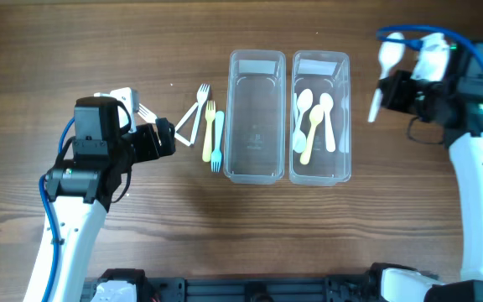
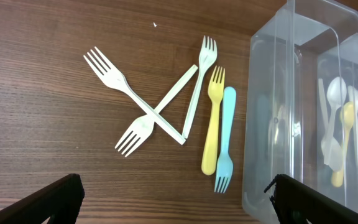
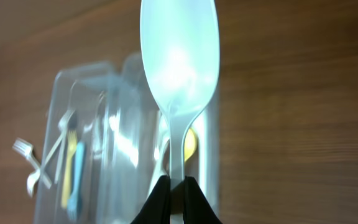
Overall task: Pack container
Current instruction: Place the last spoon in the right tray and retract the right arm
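Two clear containers stand side by side. The left container (image 1: 256, 63) is empty; the right container (image 1: 320, 60) holds several white and yellow spoons (image 1: 313, 122). Three white forks (image 2: 114, 78), a yellow fork (image 2: 213, 118) and a blue fork (image 2: 227, 137) lie on the table left of the containers. My left gripper (image 2: 174, 183) is open and empty, just short of the forks (image 1: 208, 126). My right gripper (image 3: 176, 186) is shut on the handle of a pale spoon (image 3: 180, 56). It holds the spoon (image 1: 389, 52) in the air, right of the spoon container.
The wooden table (image 1: 141, 218) carries nothing else. In the left wrist view the empty container's wall (image 2: 278, 93) stands right beside the blue fork. The right arm (image 1: 476, 168) runs along the table's right side.
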